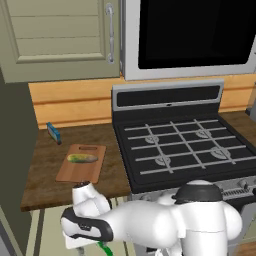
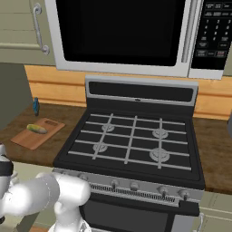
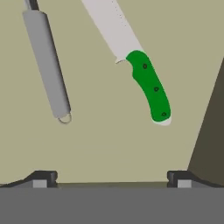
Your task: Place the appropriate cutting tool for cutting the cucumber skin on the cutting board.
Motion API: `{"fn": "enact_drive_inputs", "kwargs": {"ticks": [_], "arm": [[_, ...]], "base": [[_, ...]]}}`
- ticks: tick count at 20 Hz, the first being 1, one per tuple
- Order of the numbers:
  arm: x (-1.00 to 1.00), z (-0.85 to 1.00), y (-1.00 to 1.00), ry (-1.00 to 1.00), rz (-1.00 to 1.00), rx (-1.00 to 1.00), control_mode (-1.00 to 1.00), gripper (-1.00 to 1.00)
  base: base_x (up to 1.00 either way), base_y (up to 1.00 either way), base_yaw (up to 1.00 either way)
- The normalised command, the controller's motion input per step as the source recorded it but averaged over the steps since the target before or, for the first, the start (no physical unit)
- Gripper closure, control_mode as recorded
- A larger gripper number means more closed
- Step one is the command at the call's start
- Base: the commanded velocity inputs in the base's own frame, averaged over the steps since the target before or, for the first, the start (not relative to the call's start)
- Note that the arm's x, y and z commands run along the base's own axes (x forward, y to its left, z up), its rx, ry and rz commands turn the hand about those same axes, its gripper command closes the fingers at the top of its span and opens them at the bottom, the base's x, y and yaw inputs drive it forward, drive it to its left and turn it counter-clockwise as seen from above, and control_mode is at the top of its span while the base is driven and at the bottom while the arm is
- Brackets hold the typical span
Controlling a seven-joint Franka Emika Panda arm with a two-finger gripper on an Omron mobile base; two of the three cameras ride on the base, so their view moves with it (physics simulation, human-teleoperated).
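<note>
A black gas stove [image 1: 185, 145] with grey grates fills the centre of both base views; a silver microwave [image 2: 122, 34] hangs above it; a dark wooden tabletop [image 1: 45, 170] lies at left; pale green cabinets [image 1: 60, 35] sit upper left; orange-wood backsplash [image 1: 70, 102] behind.

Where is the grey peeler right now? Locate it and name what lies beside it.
In the hand view, the grey peeler lies at upper left on a pale beige surface, apart from the green-handled knife to its right. The open gripper hovers above both.
</note>
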Motion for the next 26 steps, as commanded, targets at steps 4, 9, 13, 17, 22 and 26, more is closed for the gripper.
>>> {"fn": "enact_drive_inputs", "kwargs": {"ticks": [4,9,13,17,22,26], "arm": [[0.38,-0.01,0.20,0.00,0.00,0.00,-1.00,-1.00],[0.22,-0.09,0.21,0.00,0.00,0.00,-1.00,-1.00],[0.16,-0.18,0.22,0.00,0.00,-0.01,-1.00,-1.00],[0.03,-0.28,0.14,-0.01,0.00,-0.02,-1.00,-1.00],[0.00,-0.26,0.07,-0.01,0.00,-0.01,-1.00,-1.00],[0.00,-0.18,0.18,0.00,0.00,-0.01,-1.00,-1.00]], "base": [[0.00,0.00,0.00],[0.00,0.00,0.00],[0.00,0.00,0.00],[0.00,0.00,0.00],[0.00,0.00,0.00],[0.00,0.00,0.00]]}}
